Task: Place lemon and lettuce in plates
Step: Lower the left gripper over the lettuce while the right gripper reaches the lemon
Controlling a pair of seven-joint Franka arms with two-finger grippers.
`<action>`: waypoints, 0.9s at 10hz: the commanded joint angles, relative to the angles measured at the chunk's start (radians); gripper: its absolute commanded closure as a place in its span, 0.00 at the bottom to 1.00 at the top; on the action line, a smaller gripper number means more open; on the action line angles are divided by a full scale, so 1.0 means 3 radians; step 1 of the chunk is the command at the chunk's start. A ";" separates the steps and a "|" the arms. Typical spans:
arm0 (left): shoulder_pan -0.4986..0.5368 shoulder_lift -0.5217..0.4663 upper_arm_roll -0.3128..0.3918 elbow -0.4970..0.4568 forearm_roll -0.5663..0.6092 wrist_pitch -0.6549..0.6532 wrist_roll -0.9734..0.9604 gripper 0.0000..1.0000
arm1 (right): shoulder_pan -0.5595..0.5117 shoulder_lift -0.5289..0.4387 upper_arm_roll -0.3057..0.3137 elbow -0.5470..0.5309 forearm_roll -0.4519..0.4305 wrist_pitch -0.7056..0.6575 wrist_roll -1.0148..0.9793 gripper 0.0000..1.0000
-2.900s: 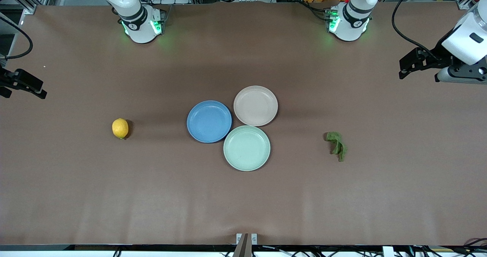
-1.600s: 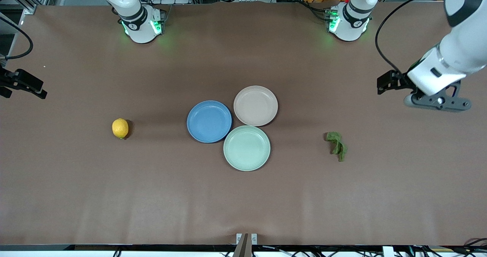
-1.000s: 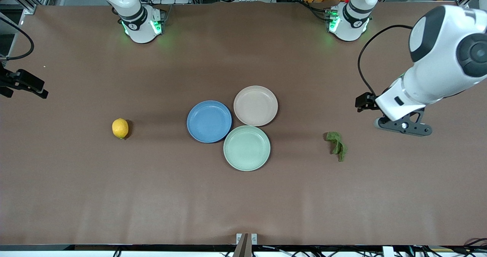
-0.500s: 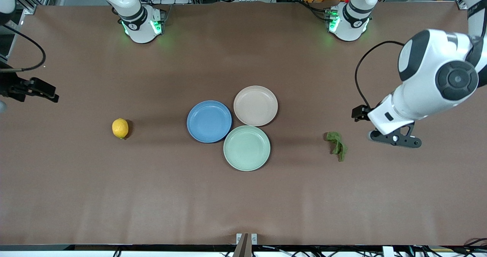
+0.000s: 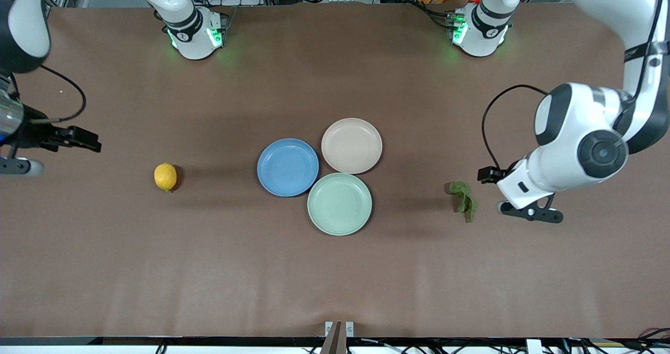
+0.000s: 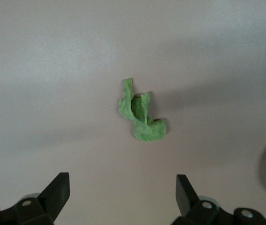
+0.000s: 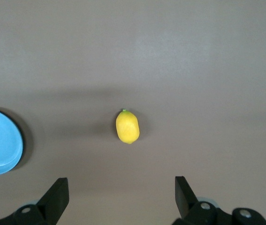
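I see three plates clustered mid-table, rims close or touching: the blue plate (image 5: 288,167) toward the right arm's end, the beige-pink plate (image 5: 352,145) farthest from the front camera, and a mint-green plate (image 5: 339,203) nearest to it. All three look bare. Nothing lies on the brown table (image 5: 335,270) between the plates and either task item.

The lemon (image 5: 165,176) sits on the table well apart from the blue plate, toward the right arm's end. It is small, oval, bright yellow and smooth. The lettuce (image 5: 463,201) lies toward the left arm's end, well apart from the mint-green plate: a crumpled, elongated dark-green leaf.

My left end effector (image 6: 121,197) hangs over the table just beside the lettuce; the front view mostly shows the arm's white wrist there, while the left wrist view shows both fingertips (image 6: 58,190) spread wide with nothing between them and the leaf's folded, wrinkled surface lying apart from them. That view also catches a sliver of a pale plate rim at its edge.

My right end effector (image 7: 121,196) is over the table at the right arm's end, near the lemon. Its wrist view shows the fingers released and empty, the lemon with a small greenish tip, and part of the blue plate.
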 commanded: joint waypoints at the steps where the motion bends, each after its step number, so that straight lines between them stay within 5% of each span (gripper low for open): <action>1: -0.0016 0.0020 -0.0010 -0.0168 0.0000 0.0270 -0.0138 0.00 | -0.0007 0.0021 0.0011 -0.0307 0.0008 0.0326 0.0032 0.00; 9: 0.0096 0.0536 0.0000 -0.0225 -0.0020 0.0844 -0.0426 0.00 | -0.0012 0.0113 0.0011 -0.1324 0.0018 0.1517 0.0027 0.00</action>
